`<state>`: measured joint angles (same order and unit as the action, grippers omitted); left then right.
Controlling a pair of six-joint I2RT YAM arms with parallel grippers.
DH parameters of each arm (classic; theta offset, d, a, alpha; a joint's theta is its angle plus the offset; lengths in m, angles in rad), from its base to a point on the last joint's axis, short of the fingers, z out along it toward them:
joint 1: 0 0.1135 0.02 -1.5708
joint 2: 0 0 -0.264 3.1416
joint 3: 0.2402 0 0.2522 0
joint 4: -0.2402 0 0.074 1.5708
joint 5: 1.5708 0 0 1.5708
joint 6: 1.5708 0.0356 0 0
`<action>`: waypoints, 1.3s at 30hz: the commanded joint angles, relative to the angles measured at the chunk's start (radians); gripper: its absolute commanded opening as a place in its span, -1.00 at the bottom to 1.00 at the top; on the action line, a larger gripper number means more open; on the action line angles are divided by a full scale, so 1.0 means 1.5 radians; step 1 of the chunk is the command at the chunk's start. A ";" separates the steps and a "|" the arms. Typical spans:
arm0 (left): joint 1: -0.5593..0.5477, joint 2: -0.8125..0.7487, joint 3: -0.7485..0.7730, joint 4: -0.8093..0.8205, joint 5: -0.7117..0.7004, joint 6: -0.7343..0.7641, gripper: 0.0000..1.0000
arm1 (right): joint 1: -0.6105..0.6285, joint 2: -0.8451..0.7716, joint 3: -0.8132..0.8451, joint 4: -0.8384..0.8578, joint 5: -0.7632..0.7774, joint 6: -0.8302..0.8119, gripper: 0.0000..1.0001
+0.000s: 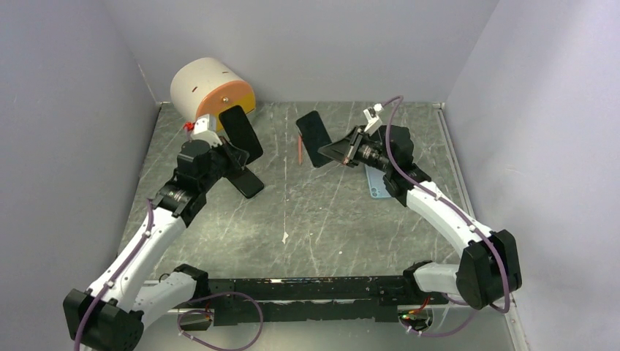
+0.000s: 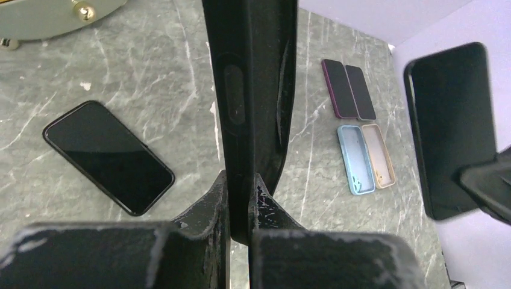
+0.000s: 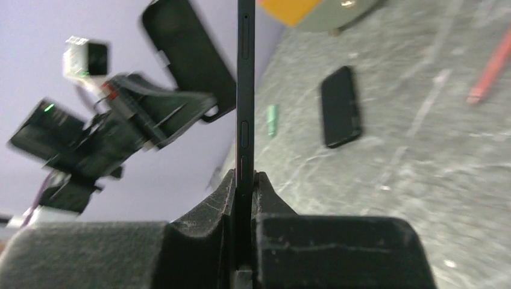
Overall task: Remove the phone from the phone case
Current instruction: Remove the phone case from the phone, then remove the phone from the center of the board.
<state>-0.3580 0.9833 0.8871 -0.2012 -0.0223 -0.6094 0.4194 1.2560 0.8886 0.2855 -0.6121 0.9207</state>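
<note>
My left gripper [image 1: 232, 150] is shut on an empty-looking black phone case [image 1: 241, 130] and holds it up above the table's back left. In the left wrist view the case [image 2: 253, 90] stands edge-on between the jaws. My right gripper [image 1: 340, 152] is shut on a black phone [image 1: 314, 139] and holds it upright, apart from the case. In the right wrist view the thin phone [image 3: 245, 90] is edge-on between the jaws. The held phone also shows at the right of the left wrist view [image 2: 452, 126].
Another black phone [image 1: 245, 183] lies flat under the left gripper. A red pen [image 1: 300, 150] lies mid-table. Several cases lie at the right: maroon [image 2: 338, 89], black [image 2: 360, 91], blue [image 2: 355, 159], beige [image 2: 378, 155]. A white-and-orange cylinder [image 1: 212, 88] stands back left.
</note>
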 commanded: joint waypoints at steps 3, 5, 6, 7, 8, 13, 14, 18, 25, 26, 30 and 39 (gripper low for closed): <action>0.046 -0.083 -0.064 0.005 0.078 -0.014 -0.95 | -0.052 -0.002 -0.017 -0.043 0.118 -0.106 -1.00; 0.064 -0.100 -0.089 0.017 0.123 -0.023 -0.95 | -0.066 0.020 -0.022 -0.038 0.141 -0.117 -1.00; 0.072 -0.106 -0.102 0.024 0.147 -0.028 -0.95 | -0.071 0.033 -0.023 -0.033 0.150 -0.120 -1.00; 0.078 -0.110 -0.115 0.032 0.168 -0.033 -0.95 | -0.077 0.050 -0.024 -0.025 0.155 -0.125 -1.00; 0.085 -0.114 -0.128 0.043 0.189 -0.036 -0.95 | -0.082 0.066 -0.023 -0.021 0.161 -0.129 -1.00; 0.108 -0.111 -0.191 0.104 0.279 -0.047 -0.95 | -0.102 0.172 0.007 0.002 0.173 -0.146 -1.00; 0.110 -0.102 -0.199 0.117 0.304 -0.046 -0.95 | -0.106 0.194 0.020 0.004 0.172 -0.151 -1.00; 0.114 -0.066 -0.219 0.177 0.367 -0.063 -0.95 | -0.126 0.274 0.062 0.000 0.170 -0.172 -1.00; 0.113 -0.053 -0.226 0.207 0.394 -0.079 -0.95 | -0.161 0.373 0.098 0.042 0.150 -0.170 -1.00; 0.113 -0.053 -0.222 0.200 0.393 -0.075 -0.95 | -0.164 0.384 0.104 0.045 0.145 -0.171 -1.00; 0.105 -0.050 -0.213 0.184 0.385 -0.065 -0.95 | -0.175 0.426 0.118 0.051 0.131 -0.163 -0.88; 0.104 -0.044 -0.211 0.184 0.382 -0.071 -0.95 | -0.194 0.465 0.132 0.028 0.122 -0.183 -0.35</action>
<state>-0.1989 0.9134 0.5365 0.0330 0.5301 -0.7189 0.1417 1.9511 1.0435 0.2787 -0.4053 0.6754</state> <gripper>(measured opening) 0.100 0.293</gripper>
